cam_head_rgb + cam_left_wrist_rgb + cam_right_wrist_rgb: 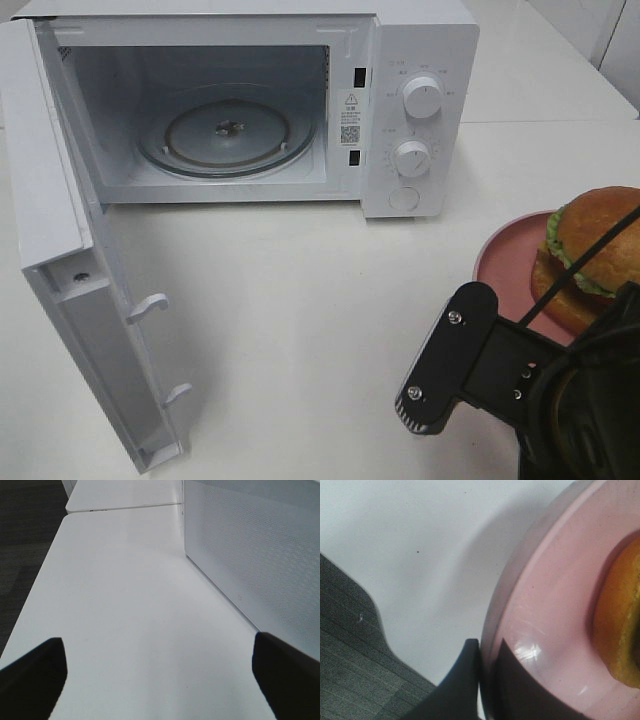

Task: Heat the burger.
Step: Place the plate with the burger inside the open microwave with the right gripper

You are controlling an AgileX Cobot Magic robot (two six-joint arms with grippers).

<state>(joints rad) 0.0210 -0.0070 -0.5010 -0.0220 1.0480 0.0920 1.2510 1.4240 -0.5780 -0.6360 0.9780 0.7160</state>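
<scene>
The right claw [487, 652] is pinched almost closed on the rim of the pink plate [545, 610], with 1 finger [462, 685] outside the edge and the other inside. The burger [597, 248] sits on that plate at the right edge of the white table [300, 300], and the arm's black mount covers the plate's near side in the high view.

The left claw [160, 672] is spread wide with nothing in it. It hangs over bare tabletop beside a white perforated panel [260, 555].

To the left of the plate we see the microwave [425, 40]. Its door [60, 240] is swung wide and the glass turntable [228, 135] is bare. It has 2 knobs [422, 98] with a round button [404, 198] below them.

A label [350, 118] on the frame carries a warning triangle and a QR code. Its text and the dial markings are too small for us to read.
</scene>
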